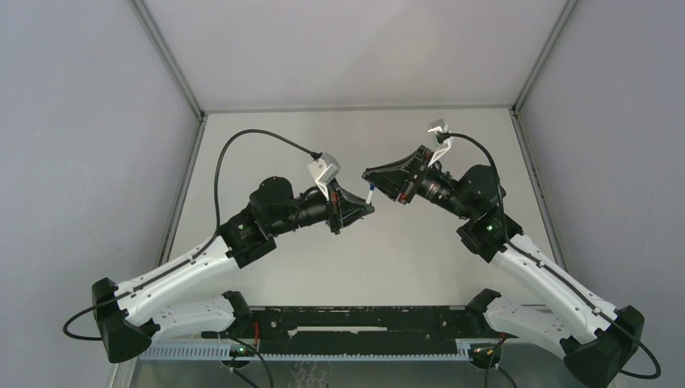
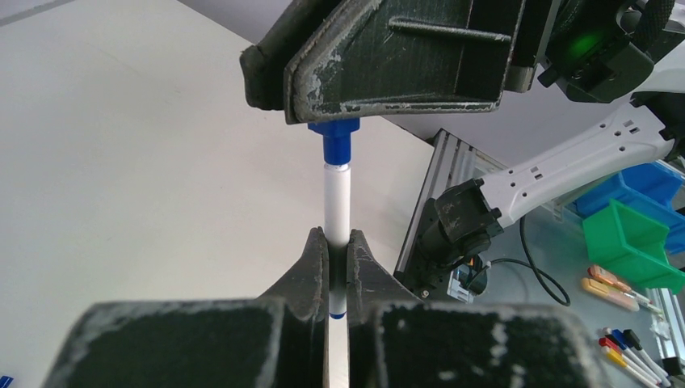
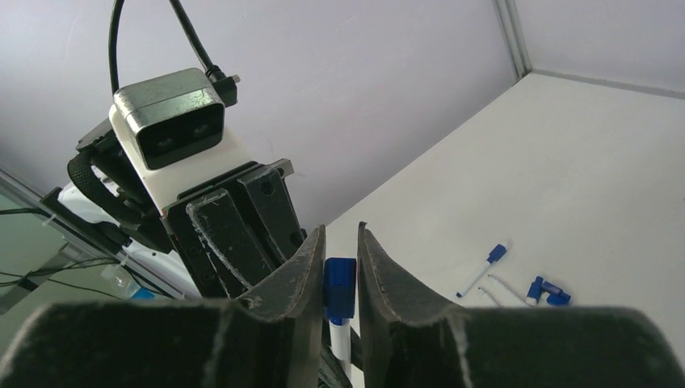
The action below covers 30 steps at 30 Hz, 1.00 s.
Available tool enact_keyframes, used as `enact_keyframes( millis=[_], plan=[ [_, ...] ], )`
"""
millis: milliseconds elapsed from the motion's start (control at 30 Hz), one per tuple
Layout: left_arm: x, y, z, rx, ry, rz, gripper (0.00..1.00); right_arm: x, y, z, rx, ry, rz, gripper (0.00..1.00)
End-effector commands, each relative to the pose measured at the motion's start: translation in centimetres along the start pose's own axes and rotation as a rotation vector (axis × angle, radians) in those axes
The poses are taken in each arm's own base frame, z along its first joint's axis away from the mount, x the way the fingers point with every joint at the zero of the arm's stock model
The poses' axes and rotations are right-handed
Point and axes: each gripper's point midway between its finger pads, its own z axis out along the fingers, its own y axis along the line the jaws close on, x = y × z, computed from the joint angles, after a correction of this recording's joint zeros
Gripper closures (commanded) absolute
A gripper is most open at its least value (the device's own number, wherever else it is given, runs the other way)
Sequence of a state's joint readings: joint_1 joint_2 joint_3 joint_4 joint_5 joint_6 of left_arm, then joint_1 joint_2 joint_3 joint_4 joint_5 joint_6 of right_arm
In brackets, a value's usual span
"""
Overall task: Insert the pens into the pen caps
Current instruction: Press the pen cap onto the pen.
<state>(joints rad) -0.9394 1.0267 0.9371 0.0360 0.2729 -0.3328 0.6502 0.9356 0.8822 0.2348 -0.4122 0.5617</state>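
My left gripper [image 2: 338, 236] is shut on a white pen [image 2: 337, 202] and holds it above the table, pointing at the right gripper. My right gripper [image 3: 339, 234] is shut on a dark blue pen cap [image 3: 340, 287], which sits on the end of that pen [image 3: 342, 335]. The cap also shows in the left wrist view [image 2: 337, 141], under the right gripper's fingers [image 2: 388, 65]. In the top view the two grippers meet tip to tip mid-table, left [image 1: 365, 212] and right [image 1: 371, 175], with the pen [image 1: 371, 194] between them.
On the table in the right wrist view lie a capped pen [image 3: 485, 267], two loose blue caps [image 3: 545, 289] and a thin pale stick [image 3: 505, 287]. Grey enclosure walls [image 1: 97, 121] stand around. Green [image 2: 638, 234] and blue [image 2: 646, 190] bins sit beyond the table's edge.
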Motion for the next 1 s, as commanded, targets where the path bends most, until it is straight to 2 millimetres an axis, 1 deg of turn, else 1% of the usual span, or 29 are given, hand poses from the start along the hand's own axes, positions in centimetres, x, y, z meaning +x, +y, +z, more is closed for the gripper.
enact_keyframes(
  millis=[0, 133, 367, 500, 567, 700, 967],
  plan=[
    [-2.8, -1.2, -0.3, 0.032, -0.081, 0.015, 1.00, -1.8, 1.9, 0.0, -0.064, -0.026, -0.039, 0.75],
    [-3.1, -1.3, -0.3, 0.033, -0.086, 0.008, 1.00, -1.1, 1.8, -0.1, -0.070, 0.006, -0.046, 0.83],
    [-3.7, -1.4, -0.5, 0.034, -0.099, 0.011, 1.00, 0.6, 1.7, -0.3, -0.095, 0.081, -0.057, 0.93],
    [-4.4, -1.5, -0.8, 0.026, -0.123, 0.005, 1.00, 1.7, 1.6, -0.5, -0.101, 0.128, -0.059, 0.99],
    [-5.0, -1.6, -1.0, 0.026, -0.144, 0.001, 1.00, 2.4, 1.4, -0.4, -0.098, 0.152, -0.064, 1.00],
    [-6.7, -1.4, -1.5, 0.012, -0.206, 0.006, 1.00, 4.6, 1.3, -0.5, -0.093, 0.223, -0.081, 1.00],
    [-9.6, -0.8, -3.0, -0.004, -0.298, 0.001, 1.00, 9.3, -0.1, -1.3, -0.049, 0.292, -0.037, 1.00]
  ],
)
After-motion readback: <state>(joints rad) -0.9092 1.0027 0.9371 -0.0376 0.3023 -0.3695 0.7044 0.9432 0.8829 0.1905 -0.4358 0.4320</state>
